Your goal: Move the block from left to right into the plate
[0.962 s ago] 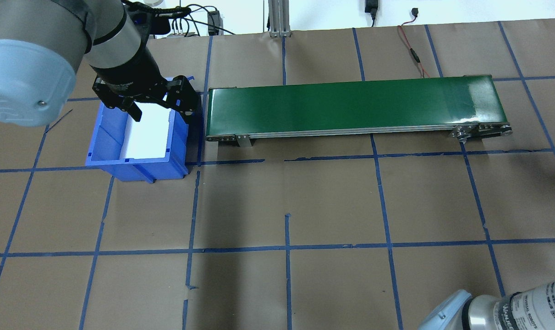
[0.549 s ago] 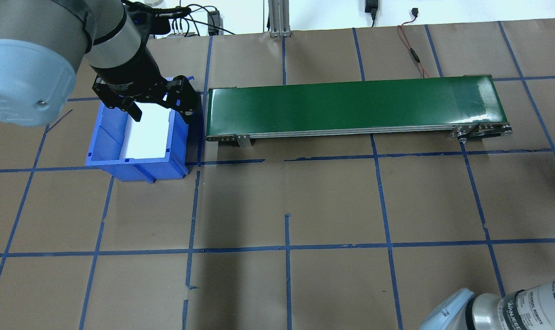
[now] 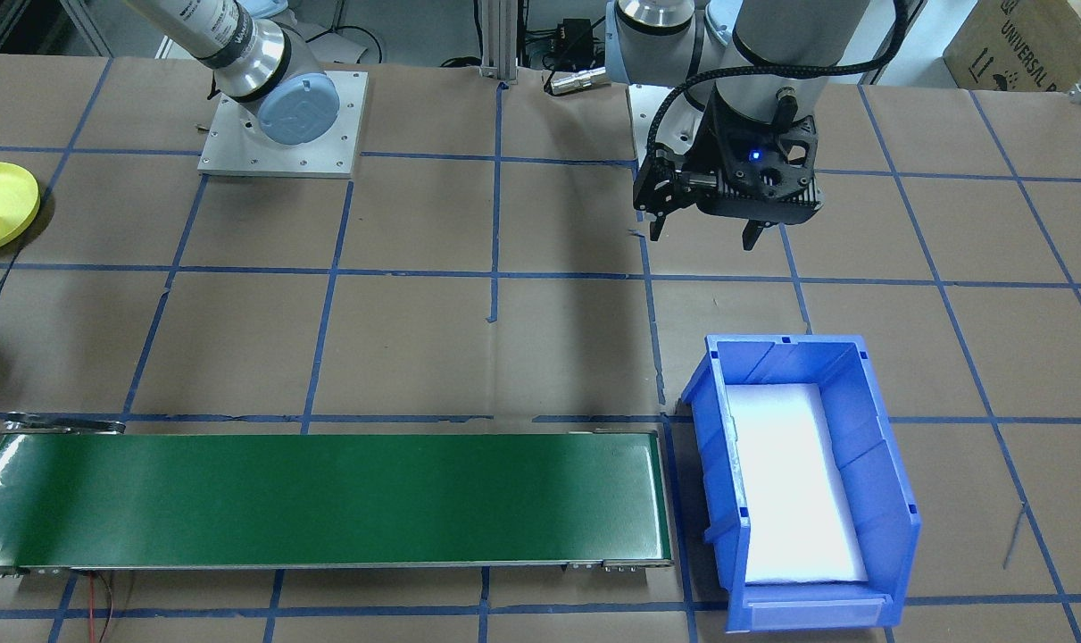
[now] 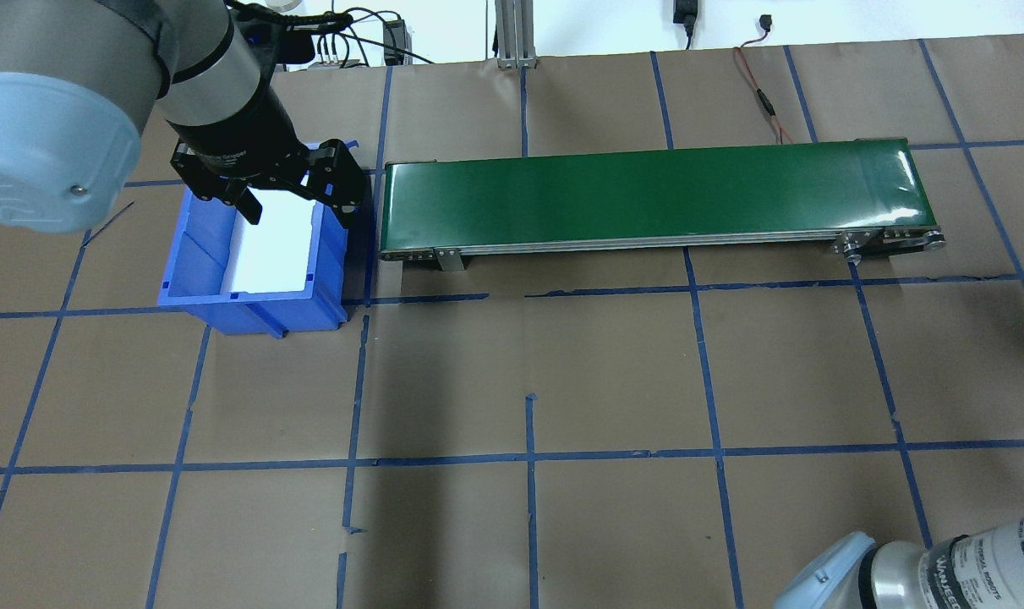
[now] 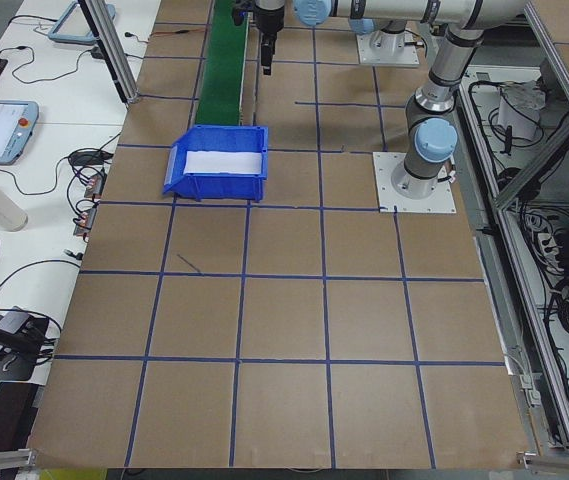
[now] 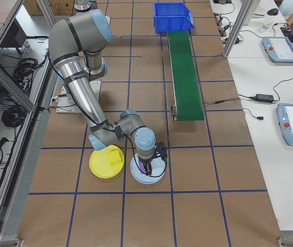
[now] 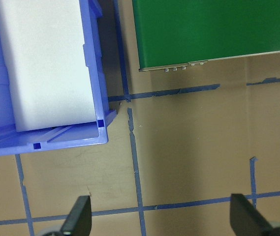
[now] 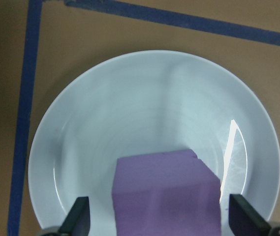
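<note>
- Almost nothing is shifting since the earlier overhead frames: only the right arm's elbow is edging slightly at the lower corner.
- The right gripper (image 8: 157,214) is hanging with its jaws wide, straddling the purple block (image 8: 164,191), which is sitting in the pale plate (image 8: 144,98) just beside the yellow plate (image 6: 99,165).
- The left gripper (image 7: 159,216) is hovering with its jaws wide and empty, beside the blue bin (image 7: 93,59).
- Risk: a skewed lift could be clipping the block and tipping it out.
</note>
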### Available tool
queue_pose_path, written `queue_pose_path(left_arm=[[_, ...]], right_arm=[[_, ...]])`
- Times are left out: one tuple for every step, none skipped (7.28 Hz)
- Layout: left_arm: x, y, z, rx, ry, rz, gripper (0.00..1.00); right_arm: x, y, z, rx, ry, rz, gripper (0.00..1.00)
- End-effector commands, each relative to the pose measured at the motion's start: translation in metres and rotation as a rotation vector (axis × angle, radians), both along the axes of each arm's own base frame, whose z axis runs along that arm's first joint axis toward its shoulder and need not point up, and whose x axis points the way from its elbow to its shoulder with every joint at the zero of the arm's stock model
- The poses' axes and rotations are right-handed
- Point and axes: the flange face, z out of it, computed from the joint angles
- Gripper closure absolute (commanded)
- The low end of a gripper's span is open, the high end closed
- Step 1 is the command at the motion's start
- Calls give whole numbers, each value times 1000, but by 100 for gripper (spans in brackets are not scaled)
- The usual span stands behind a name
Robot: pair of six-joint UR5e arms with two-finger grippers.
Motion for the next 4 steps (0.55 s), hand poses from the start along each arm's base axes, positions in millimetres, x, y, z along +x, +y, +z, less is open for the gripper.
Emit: queue_pose_path(left_arm=[[0, 0, 1, -1, 0, 0, 0], [0, 0, 0, 0, 0, 0, 0], [0, 0, 0, 0, 0, 0, 0], [0, 0, 1, -1, 0, 0, 0]], right_arm=[[25, -23, 17, -41, -10, 22, 0], [79, -61, 43, -40, 2, 86, 0], [122, -79, 66, -25, -20, 60, 0], [157, -89, 73, 12, -64, 19, 0]])
